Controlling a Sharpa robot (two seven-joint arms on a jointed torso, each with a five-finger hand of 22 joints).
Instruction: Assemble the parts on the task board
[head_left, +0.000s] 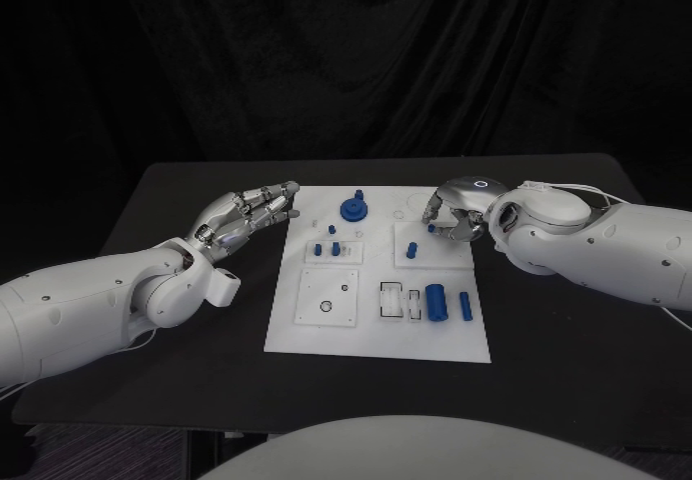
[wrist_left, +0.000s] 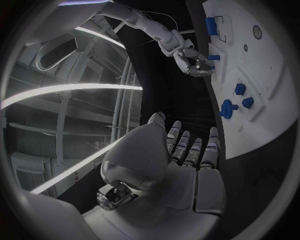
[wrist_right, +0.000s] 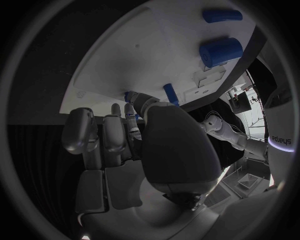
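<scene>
The white task board (head_left: 378, 335) lies mid-table. On it are a blue knob (head_left: 355, 209), small blue pieces (head_left: 335, 248), a standing blue peg (head_left: 411, 250), a thick blue cylinder (head_left: 434, 300) and a slimmer one (head_left: 466, 306). My right hand (head_left: 447, 214) hovers over the board's far right corner, fingers curled in. In the right wrist view a small blue part (wrist_right: 128, 95) shows between its fingertips, close to the peg (wrist_right: 170, 93). My left hand (head_left: 255, 213) floats just off the board's far left edge, fingers stretched out and holding nothing.
The black table (head_left: 173, 210) surrounds the board with bare surface on all sides. Recessed slots (head_left: 392, 300) and a square plate with holes (head_left: 327, 298) mark the board's near half. Both white forearms reach in from the sides.
</scene>
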